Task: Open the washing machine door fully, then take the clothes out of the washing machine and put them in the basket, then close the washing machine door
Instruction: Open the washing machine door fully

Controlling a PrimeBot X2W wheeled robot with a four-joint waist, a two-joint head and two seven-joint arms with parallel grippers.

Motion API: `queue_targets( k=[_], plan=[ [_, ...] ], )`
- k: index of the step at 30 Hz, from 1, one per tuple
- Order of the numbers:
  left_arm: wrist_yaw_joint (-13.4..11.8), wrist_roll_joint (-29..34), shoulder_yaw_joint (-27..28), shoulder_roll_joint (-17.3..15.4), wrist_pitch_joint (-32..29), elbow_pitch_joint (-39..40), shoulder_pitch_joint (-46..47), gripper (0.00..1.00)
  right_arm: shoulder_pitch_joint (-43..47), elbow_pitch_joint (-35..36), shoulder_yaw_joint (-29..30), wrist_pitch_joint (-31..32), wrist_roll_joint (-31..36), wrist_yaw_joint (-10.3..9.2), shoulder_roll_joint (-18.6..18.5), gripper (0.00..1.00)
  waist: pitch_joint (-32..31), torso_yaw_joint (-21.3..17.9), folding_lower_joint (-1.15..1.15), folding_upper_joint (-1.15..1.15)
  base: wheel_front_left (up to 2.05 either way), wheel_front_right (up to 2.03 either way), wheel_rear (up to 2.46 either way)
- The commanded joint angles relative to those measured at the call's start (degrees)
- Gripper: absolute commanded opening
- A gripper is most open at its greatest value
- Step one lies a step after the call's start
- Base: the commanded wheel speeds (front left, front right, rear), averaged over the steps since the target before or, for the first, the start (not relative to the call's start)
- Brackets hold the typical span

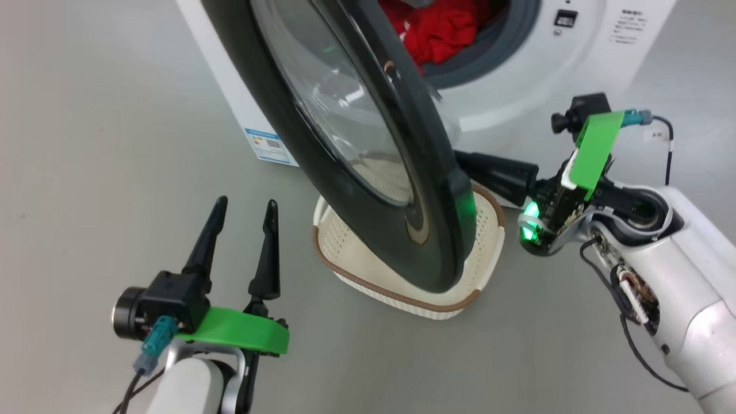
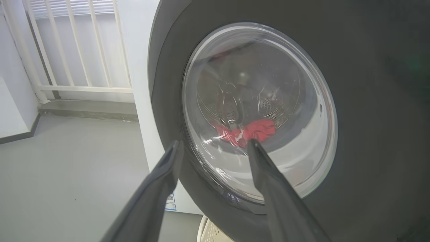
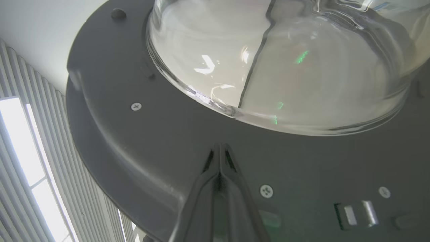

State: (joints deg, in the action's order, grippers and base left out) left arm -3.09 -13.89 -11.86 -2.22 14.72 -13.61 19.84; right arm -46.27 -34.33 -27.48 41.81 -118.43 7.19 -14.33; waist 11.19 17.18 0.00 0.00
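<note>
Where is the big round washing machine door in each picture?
Head view: the washing machine door stands in the middle, partly open, hiding part of the basket.
Left wrist view: the door covers the middle and right, outer face showing.
Right wrist view: its dark inner face spreads across the picture, seen close up.
Shared landmark: the clear glass bowl window at its centre.

The left gripper [image 1: 246,201] has its fingers spread wide apart; the right gripper [image 3: 220,148] has its fingers pressed together, tip against tip.
</note>
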Motion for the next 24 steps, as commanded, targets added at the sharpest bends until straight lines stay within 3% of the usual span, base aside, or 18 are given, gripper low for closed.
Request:
queue_targets(
  k=[1, 24],
  plan=[
    [-0.62, -0.39, 1.71, -0.72, 0.28, 0.97, -0.42, 1.00, 1.51, 1.74, -1.01, 0.61, -0.67, 0.30, 0.98, 0.00, -1.63, 1.92, 0.00, 0.00, 0.00, 0.00, 0.00],
    [-0.98, -2.65, 0.45, -0.76, 0.21, -0.11, -2.27, 1.00, 4.05, 0.13, -7.52, 2.41, -1.63, 0.30, 3.05, 0.00, -5.04, 11.93, 0.00, 0.00, 0.00, 0.00, 0.00]
  ],
)
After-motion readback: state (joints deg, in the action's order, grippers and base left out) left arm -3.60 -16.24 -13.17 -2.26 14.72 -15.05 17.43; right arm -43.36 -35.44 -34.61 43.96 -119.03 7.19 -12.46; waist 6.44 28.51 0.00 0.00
